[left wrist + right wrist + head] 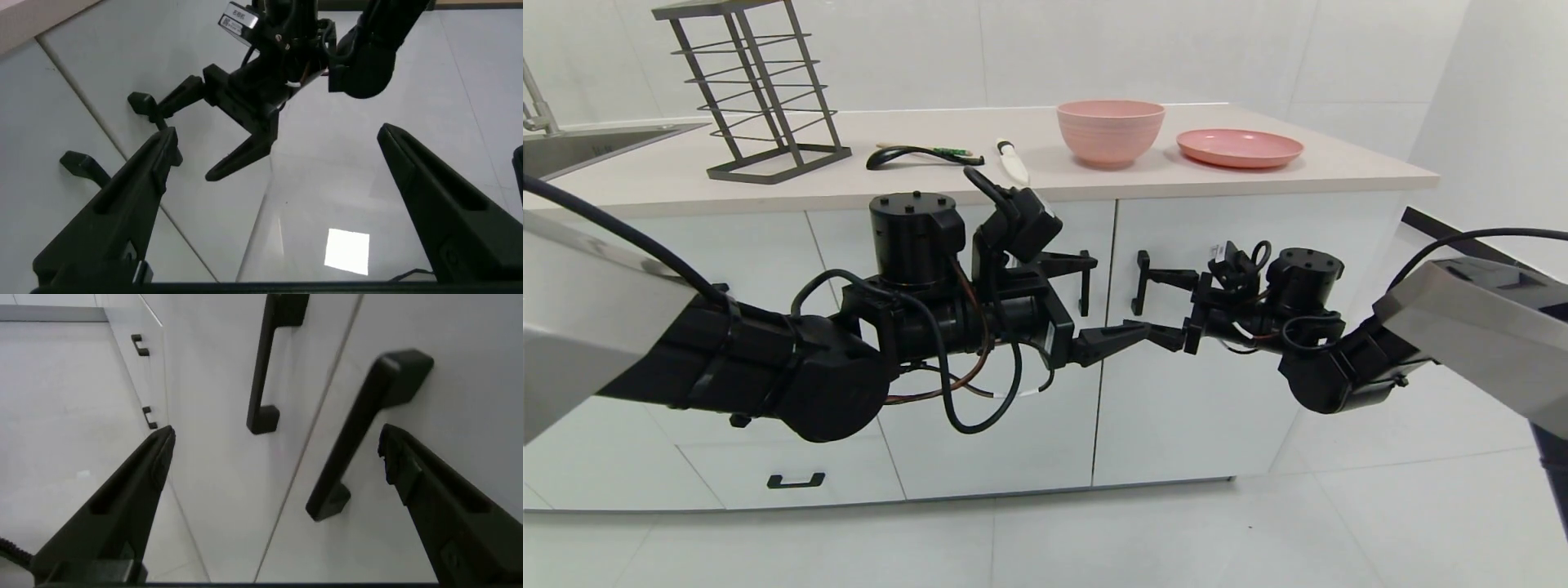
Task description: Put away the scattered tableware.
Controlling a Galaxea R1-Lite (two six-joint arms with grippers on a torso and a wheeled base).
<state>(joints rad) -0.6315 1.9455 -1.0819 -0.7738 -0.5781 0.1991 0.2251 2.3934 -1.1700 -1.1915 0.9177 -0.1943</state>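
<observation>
Left gripper [1112, 309] and right gripper [278, 437] hang with jaws released before 2 doors [1192, 408]; bowl [1110, 131], plate [1239, 148], spoon [907, 153] and rack [768, 90] stand on the counter [1339, 171].

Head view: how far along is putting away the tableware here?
Done: nothing visibly. The pink bowl, pink plate, black spoon and white utensil lie on the counter, none in the wire rack. In hand: nothing; the left gripper and right gripper are open and empty, in front of the cabinet doors below the counter. Left: every piece.
</observation>
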